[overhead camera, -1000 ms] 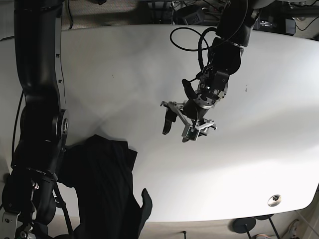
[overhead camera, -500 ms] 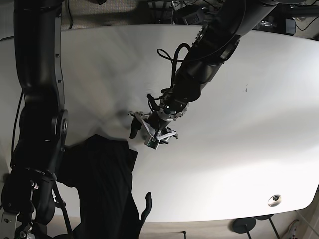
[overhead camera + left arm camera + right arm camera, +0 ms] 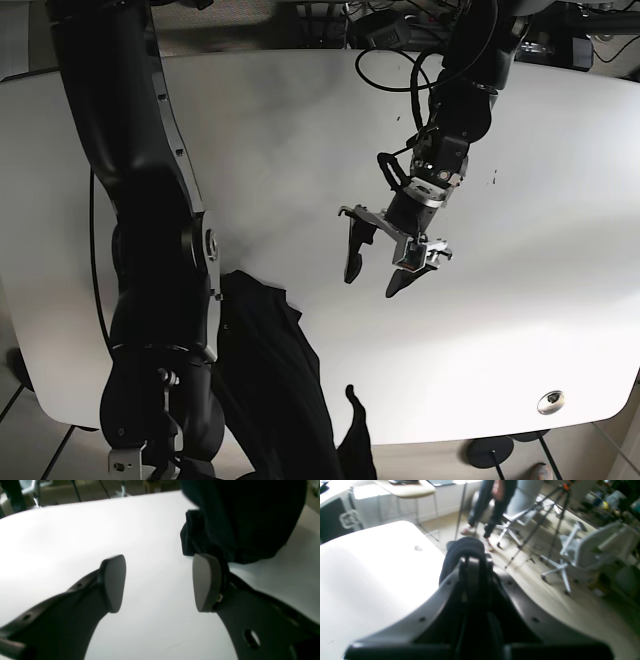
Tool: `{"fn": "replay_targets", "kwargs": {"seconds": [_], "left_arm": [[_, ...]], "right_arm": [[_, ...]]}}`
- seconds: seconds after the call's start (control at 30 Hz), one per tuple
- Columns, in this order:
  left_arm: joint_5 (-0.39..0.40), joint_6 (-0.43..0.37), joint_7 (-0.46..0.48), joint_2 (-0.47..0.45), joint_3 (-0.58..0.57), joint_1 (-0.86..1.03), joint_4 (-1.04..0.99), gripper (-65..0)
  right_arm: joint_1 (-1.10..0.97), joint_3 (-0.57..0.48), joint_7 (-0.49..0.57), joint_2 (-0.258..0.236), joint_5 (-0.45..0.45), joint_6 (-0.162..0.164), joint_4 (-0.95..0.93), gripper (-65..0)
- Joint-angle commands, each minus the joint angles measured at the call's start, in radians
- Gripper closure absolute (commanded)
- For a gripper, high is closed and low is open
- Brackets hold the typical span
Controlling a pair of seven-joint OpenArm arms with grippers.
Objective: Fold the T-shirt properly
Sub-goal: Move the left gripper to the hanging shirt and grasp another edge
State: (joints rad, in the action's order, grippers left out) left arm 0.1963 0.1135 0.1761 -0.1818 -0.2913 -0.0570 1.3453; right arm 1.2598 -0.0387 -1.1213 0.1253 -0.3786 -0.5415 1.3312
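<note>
The black T-shirt [image 3: 268, 380] is bunched at the table's front left edge and hangs partly over it. My right gripper [image 3: 473, 576] is shut on a fold of the T-shirt [image 3: 463, 546] and holds it up beyond the table's edge; in the base view only its arm [image 3: 150, 230] shows. My left gripper [image 3: 375, 268] is open and empty above the bare white table [image 3: 500, 330], to the right of the shirt. In the left wrist view its fingers [image 3: 113, 582] stand wide apart, with the shirt [image 3: 240, 517] just beyond the right finger.
A round metal grommet [image 3: 550, 402] sits near the table's front right corner and also shows in the right wrist view [image 3: 418, 548]. Cables [image 3: 390, 70] trail at the table's far edge. Office chairs [image 3: 590, 552], a tripod and a person's legs stand on the floor beyond the table.
My left gripper went toward the shirt, then drew back right to mid-table, still open. My right arm shifted right and the shirt moved right with it.
</note>
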Motion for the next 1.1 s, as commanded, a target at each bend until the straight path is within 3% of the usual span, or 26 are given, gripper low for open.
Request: {"fn": "replay_targets", "kwargs": {"seconds": [0.03,0.13,0.37,0.53,0.73,1.1], "left_arm": [[0.002,-0.002,0.021,-0.037,0.054,0.065,0.082,-38.6],[0.001,0.001,0.021,-0.048,0.102,0.173,0.136,-38.6],[-0.001,0.001,0.026,-0.034,0.094,0.227,0.135,-38.6],[-0.002,-0.004,0.026,0.034,0.097,0.216,0.082,-38.9],[0.002,-0.004,0.026,0.084,0.056,0.067,-0.102,-38.9],[0.004,0.002,0.027,0.163,-0.042,-0.186,-0.372,-38.9]], "right_arm": [[0.046,0.003,0.039,0.032,-0.015,0.007,-0.006,-2.1],[0.046,0.003,0.060,0.032,-0.024,0.008,-0.011,-2.1],[0.046,0.003,0.071,0.032,-0.015,0.008,-0.012,-2.1],[0.046,0.003,0.071,0.014,-0.015,0.008,-0.011,-2.1],[0.046,0.003,0.070,-0.011,-0.015,0.008,-0.006,-2.1],[0.046,0.003,0.068,-0.011,-0.015,-0.001,-0.008,-2.1]]}}
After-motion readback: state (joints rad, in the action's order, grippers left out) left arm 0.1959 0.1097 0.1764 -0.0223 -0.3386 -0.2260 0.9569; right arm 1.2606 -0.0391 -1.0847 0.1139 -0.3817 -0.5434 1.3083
